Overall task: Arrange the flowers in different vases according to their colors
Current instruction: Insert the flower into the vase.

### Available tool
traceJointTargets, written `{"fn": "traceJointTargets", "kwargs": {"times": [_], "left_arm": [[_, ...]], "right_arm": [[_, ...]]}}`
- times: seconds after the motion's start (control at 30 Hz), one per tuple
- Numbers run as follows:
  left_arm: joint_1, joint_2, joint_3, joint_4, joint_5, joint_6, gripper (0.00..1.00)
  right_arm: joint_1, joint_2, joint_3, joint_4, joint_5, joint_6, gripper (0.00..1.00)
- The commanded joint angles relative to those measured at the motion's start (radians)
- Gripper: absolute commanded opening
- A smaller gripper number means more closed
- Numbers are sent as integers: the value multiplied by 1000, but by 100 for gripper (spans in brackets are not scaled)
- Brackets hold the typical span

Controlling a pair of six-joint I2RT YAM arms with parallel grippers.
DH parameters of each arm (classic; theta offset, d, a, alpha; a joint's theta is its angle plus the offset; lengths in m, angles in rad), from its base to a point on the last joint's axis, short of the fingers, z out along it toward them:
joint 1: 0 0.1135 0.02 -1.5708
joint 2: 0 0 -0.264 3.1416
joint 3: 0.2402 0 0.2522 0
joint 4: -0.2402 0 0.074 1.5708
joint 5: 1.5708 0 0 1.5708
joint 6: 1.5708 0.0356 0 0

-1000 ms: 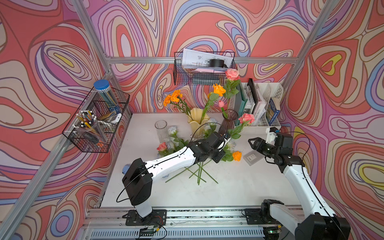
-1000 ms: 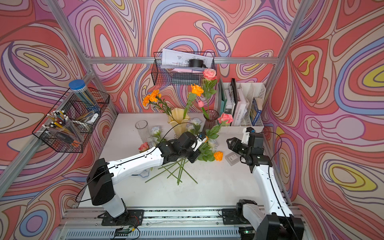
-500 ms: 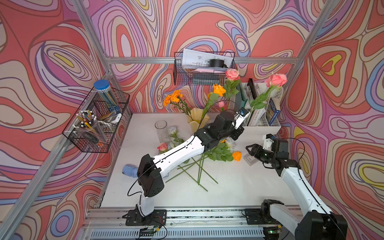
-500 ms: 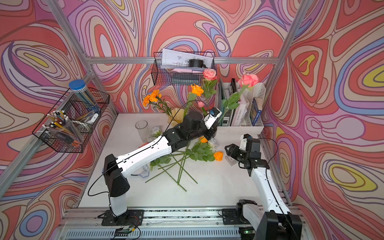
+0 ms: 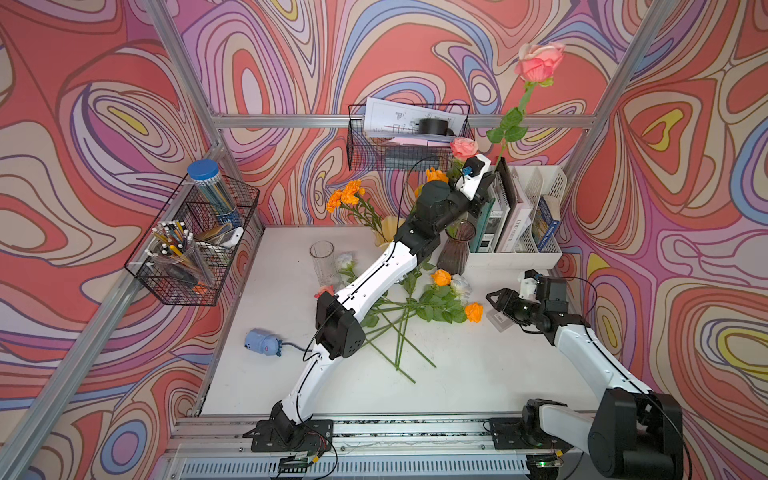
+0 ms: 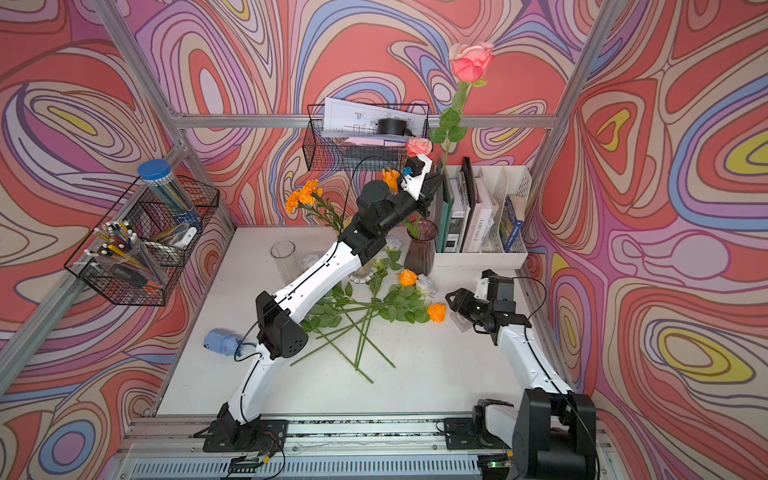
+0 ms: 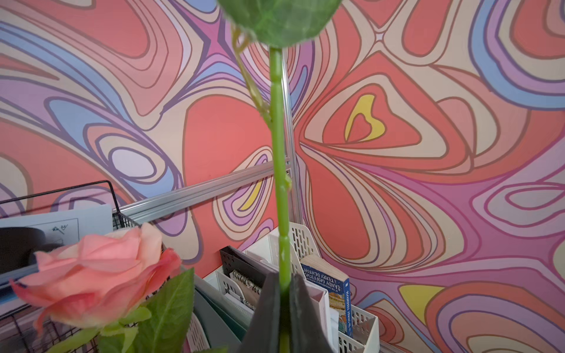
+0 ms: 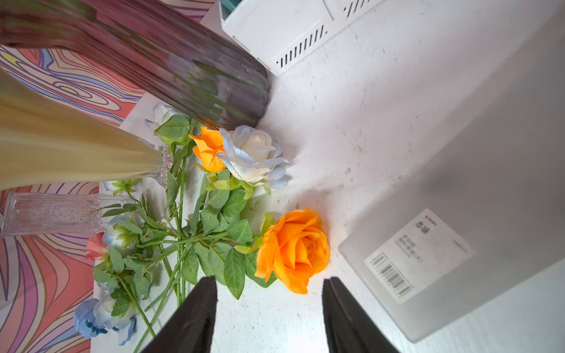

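Evidently, the left gripper [image 7: 282,284] pinches the pink rose [image 6: 469,62] upright, to lower it into the purple vase [image 6: 420,255] at six o'clock.

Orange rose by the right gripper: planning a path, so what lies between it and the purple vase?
A white rose lies there, clearest in the right wrist view.

Swirl-patterned walls [image 5: 104,124], aluminium frame [image 5: 291,120], white tabletop [image 5: 478,374], 2 wire baskets [image 5: 195,249] [image 5: 409,141].

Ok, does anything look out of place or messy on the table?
Nothing damaged. Loose flowers lie on the table in a tangled heap, stems crossed, and the clear vase stands empty. The left gripper holds a pink rose high.
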Motion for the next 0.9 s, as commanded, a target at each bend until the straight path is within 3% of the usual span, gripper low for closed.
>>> {"fn": "traceJointTargets", "kwargs": {"times": [0.0,0.43,0.47,0.53,0.6,0.77,0.87], "left_arm": [[23,28,39,113,58,-48,0],[53,108,-57,276,88,-134,0],[52,100,-87,284,89,-143,4],[50,72,-184,332,85,-152,20],[48,48,-258,354,76,-158,42],[45,-38,-345,305,38,-171,66],[45,-132,-446,277,8,-182,73]], "right_arm": [[-6,16,-11,40,-19,-7,57],[-6,33,-3,68,-36,-27,57],[-6,34,-3,70,-37,-28,57],[-6,35,-2,78,-45,-28,57],[-6,36,-1,80,-52,-27,57],[-6,33,-12,89,-95,-25,57],[-6,45,-20,101,-132,-20,57]]}}
